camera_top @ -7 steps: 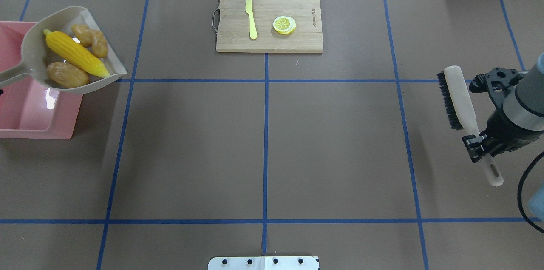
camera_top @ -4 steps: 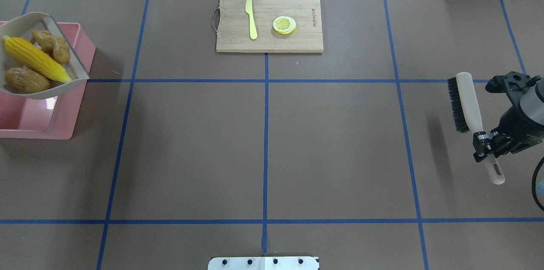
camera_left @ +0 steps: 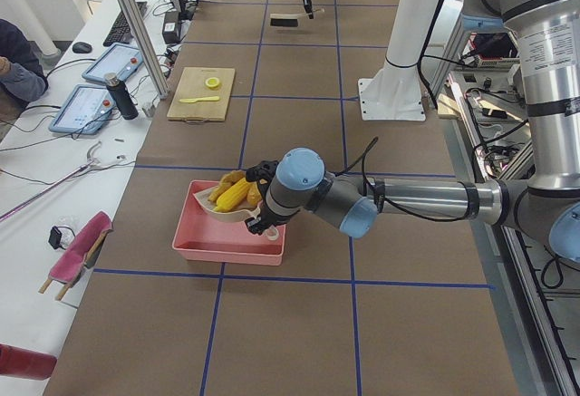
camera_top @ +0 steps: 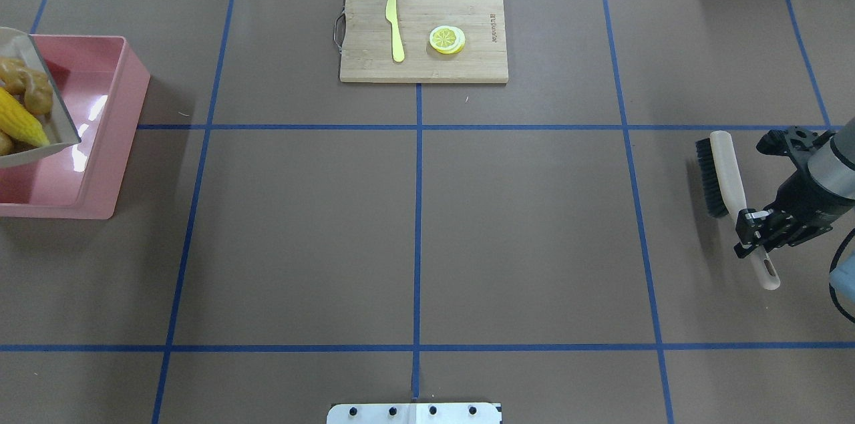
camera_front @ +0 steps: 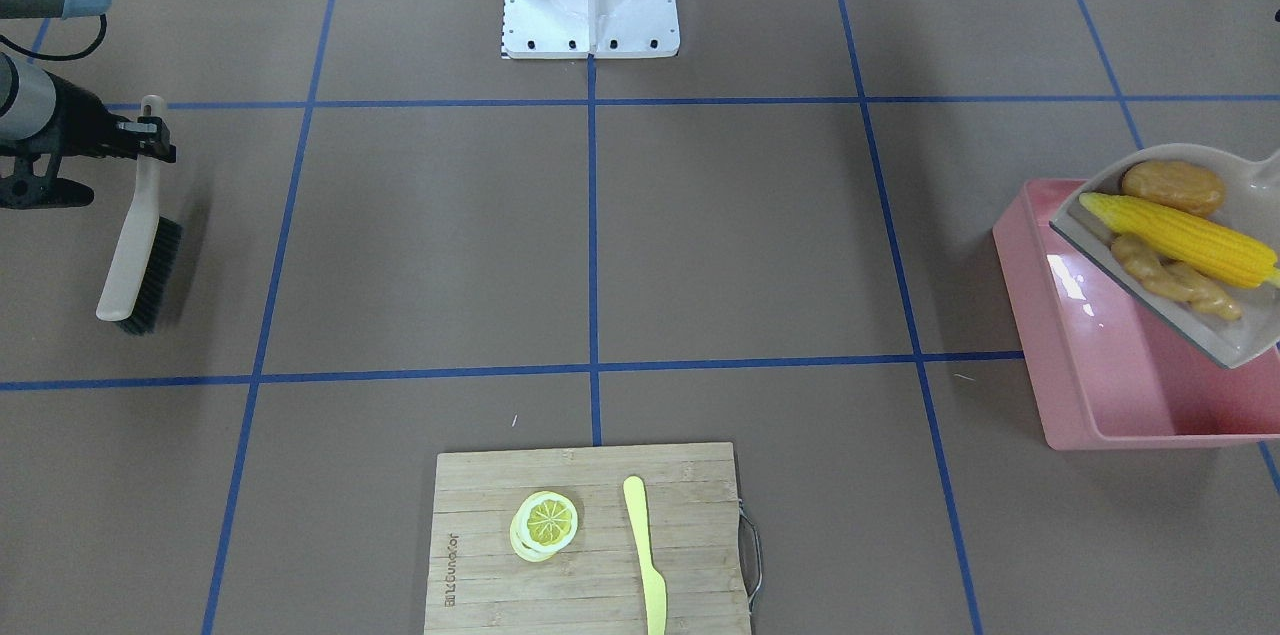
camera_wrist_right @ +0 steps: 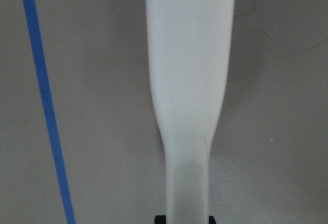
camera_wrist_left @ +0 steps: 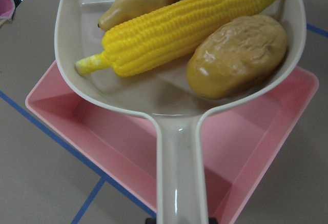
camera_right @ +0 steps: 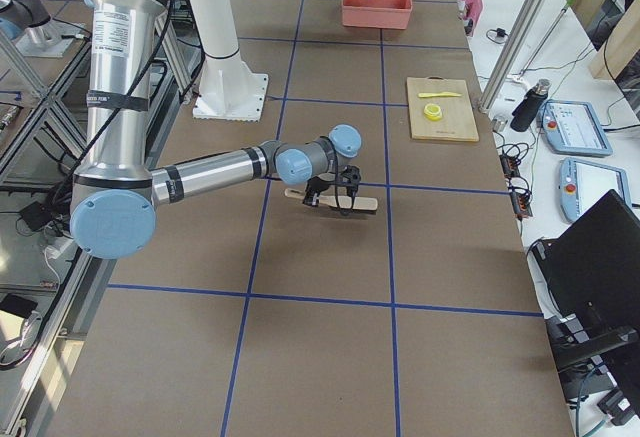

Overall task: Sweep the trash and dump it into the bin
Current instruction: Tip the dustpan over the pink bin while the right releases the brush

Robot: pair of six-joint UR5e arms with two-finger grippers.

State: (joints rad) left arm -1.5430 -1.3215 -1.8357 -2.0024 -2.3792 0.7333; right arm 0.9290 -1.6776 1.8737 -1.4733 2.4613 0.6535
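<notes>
We noted the dustpan had carried left within the second and now hung over the bin. The corn cob, potato and ginger root lay inside it, undumped. Jaws of the left gripper clamped its handle; those of the right gripper clamped the brush. Tipping looked due.

The left arm reaches to 9 o'clock on the table. The left hand is closed tight on the handle of the beige plastic dustpan. At 3 o'clock, the right hand grips the cream black-bristled brush.
</notes>
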